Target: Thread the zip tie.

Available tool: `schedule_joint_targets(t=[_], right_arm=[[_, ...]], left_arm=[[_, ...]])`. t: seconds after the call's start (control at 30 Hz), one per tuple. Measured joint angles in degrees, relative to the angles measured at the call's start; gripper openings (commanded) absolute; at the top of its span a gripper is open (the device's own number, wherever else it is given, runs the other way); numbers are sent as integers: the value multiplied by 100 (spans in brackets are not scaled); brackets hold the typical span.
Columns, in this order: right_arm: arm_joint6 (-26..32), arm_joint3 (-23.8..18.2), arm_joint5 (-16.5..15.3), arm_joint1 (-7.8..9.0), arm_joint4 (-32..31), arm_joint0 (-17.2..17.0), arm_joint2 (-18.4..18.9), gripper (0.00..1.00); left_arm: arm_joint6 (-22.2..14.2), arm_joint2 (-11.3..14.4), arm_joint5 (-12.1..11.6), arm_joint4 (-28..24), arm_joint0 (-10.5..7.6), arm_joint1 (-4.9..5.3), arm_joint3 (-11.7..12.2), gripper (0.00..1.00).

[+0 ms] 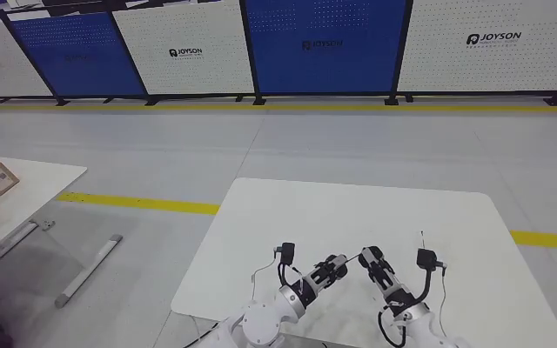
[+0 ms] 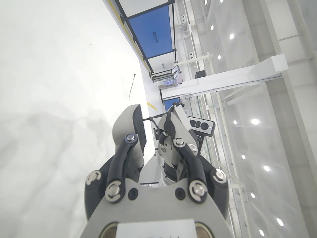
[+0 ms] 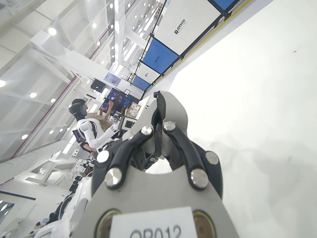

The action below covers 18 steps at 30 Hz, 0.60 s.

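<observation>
A thin black zip tie (image 1: 352,257) spans the short gap between my two grippers, well above the near part of the white table (image 1: 348,209). My right gripper (image 3: 158,105) is shut on the tie, and a small black tip (image 3: 156,93) pokes out past its pads. In the left wrist view the tie (image 2: 156,117) crosses between the spread fingers of my left gripper (image 2: 153,122), its end close to one black pad (image 2: 138,125). From above, the left gripper (image 1: 338,265) and right gripper (image 1: 371,257) face each other.
A second black zip tie (image 2: 132,86) lies flat on the table farther out, seen from above as a thin line (image 1: 423,236) beyond the right arm. Another white table (image 1: 35,178) stands at the left across the floor.
</observation>
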Motion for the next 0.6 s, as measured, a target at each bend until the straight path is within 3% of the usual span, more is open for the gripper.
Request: schedule_joint_targets(t=[0.1, 0.23, 0.6], right_arm=[[2, -28, 26, 3, -18, -23, 20, 0], [-12, -74, 48, 6, -47, -54, 34, 0], [-62, -127, 100, 5, -94, -86, 57, 0]], left_arm=[[7, -40, -31, -6, 32, 8, -25, 9], [-3, -67, -45, 5, 63, 15, -55, 16], [4, -117, -69, 22, 119, 24, -107, 13]])
